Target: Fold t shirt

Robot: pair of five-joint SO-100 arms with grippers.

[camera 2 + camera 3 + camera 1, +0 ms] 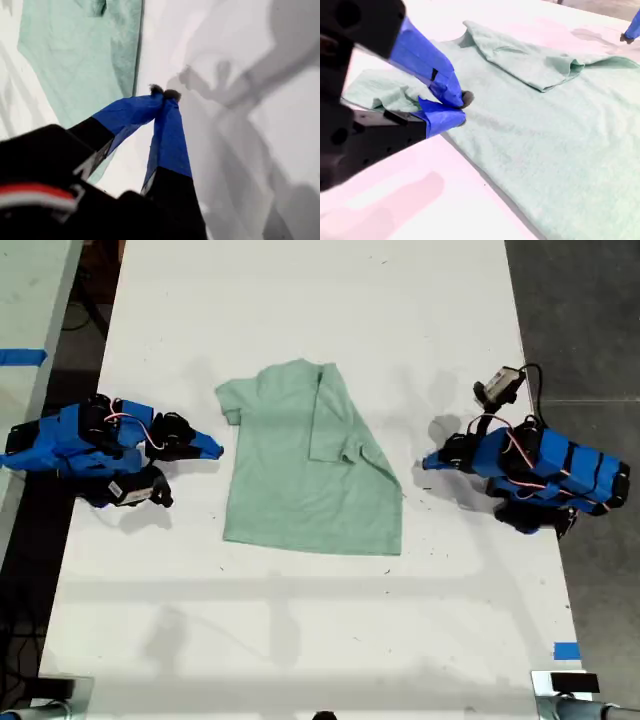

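Close up in the first wrist view, my first gripper (164, 92) had its 2 blue fingers pinched shut, tips touching, w/ nothing held. It hung over the white table (240, 150), just beside the long edge of the t shirt (75, 55) but not touching it. The pale green cloth lay flat on the table, past that edge.

2nd wrist view: my second gripper (460, 107) was also closed, tips together & nothing between them. It sat right by the shirt's flat sleeve (380, 90), over the bare table just outside the body's side edge. The tips weren't touching the cloth. On the far side of the shirt, the other sleeve (535, 65) & that side of the body were folded in on top of the middle. Way past the shirt, the tip of my first gripper peeked in at the edge of the pic.

Exterior view: the shirt lay in the middle of the table, neck pointing to the far end. Its side toward the exterior view's right was folded over; its side toward the exterior view's left was flat. My second gripper was near the flat sleeve, on the exterior view's left of the shirt. My first gripper was near the folded side, on the exterior view's right of the shirt. Neither one held any cloth. A bit of blue tape (566, 650) sat well apart from the shirt, toward the exterior view's lower right.
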